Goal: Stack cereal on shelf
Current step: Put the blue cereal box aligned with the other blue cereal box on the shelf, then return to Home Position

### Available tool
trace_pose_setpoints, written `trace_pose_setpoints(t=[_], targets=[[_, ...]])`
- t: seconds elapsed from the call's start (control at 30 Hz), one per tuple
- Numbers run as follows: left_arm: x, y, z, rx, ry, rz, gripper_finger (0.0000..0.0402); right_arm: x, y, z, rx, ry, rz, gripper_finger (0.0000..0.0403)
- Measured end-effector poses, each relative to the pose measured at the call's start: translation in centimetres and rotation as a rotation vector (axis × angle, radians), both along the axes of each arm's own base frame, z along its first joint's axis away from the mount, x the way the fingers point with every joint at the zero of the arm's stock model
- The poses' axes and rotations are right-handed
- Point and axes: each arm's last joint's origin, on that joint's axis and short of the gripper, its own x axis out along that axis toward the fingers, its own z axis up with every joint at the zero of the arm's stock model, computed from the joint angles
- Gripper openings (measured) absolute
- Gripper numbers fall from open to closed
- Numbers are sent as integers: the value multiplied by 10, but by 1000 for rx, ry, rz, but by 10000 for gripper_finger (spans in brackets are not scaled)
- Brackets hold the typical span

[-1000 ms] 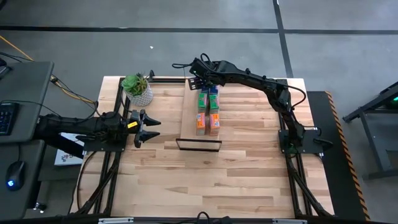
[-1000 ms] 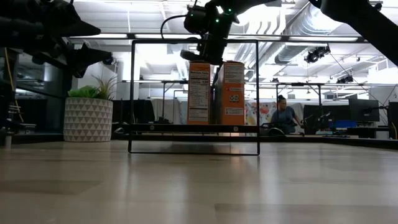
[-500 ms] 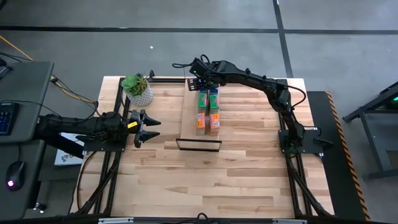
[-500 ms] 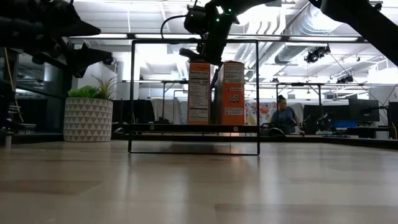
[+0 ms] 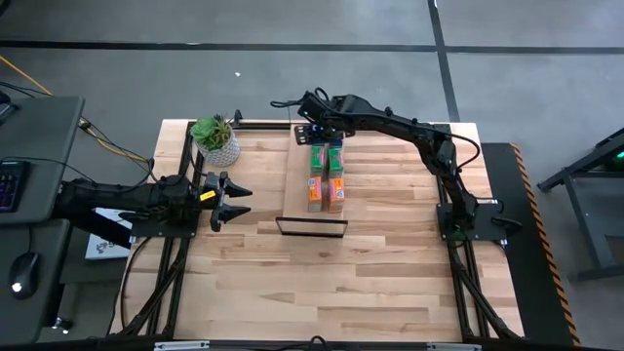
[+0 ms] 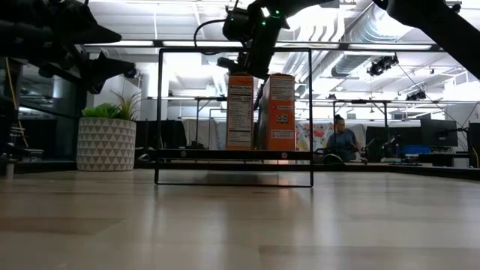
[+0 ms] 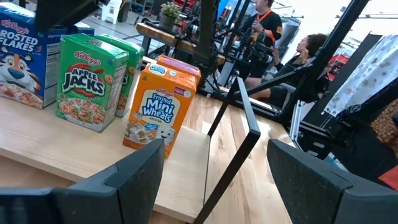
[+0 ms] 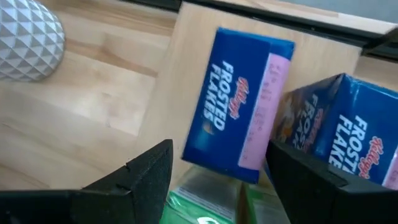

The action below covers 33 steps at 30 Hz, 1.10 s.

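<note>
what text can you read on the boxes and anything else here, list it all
"Kellogg's APPLE JACKS": green cereal box.
"Kellogg's Frosted Mini Wheats": orange cereal box; the small word beneath is too blurred to read.
"ROSTED FLAKES", first letter cut off: blue cereal box.
"Kellogg's FROSTED FLAKES": top of the blue box under the right wrist camera.
"FLAKE", partly cut off: second blue box.
Nutrition panel, low view: too small to read.

a wooden counter [image 5: 322, 283] carries a potted plant [image 5: 216, 139] and a shelf [image 5: 292, 195] lined with cereal boxes [image 5: 326, 175].
</note>
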Motion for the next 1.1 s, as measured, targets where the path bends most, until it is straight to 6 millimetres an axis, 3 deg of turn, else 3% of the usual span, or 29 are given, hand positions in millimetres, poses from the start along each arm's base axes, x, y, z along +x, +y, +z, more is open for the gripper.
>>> trace_pose_setpoints(t=[0.17, 0.43, 0.57, 0.67, 0.87, 1.0, 1.1], targets=[[0, 0, 0, 0, 1, -1, 275, -6, 3, 5, 8, 27, 8, 250], [0, 0, -1, 0, 8, -1, 275, -17, 20, 41, -46, -53, 76, 250], [0, 0, -1, 0, 7, -1, 275, -24, 43, 63, -121, -51, 232, 250], [0, 0, 1, 0, -9, 0, 275, -30, 72, 72, -178, 41, 355, 250], [0, 0, 7, 20, -67, 15, 275, -54, 130, 65, -214, 416, 479, 250], [0, 1, 11, 86, -108, 37, 275, -65, 156, 50, -249, 466, 574, 242], [1, 2, 12, 122, -120, 54, 275, -95, 166, 36, -251, 559, 544, 226]])
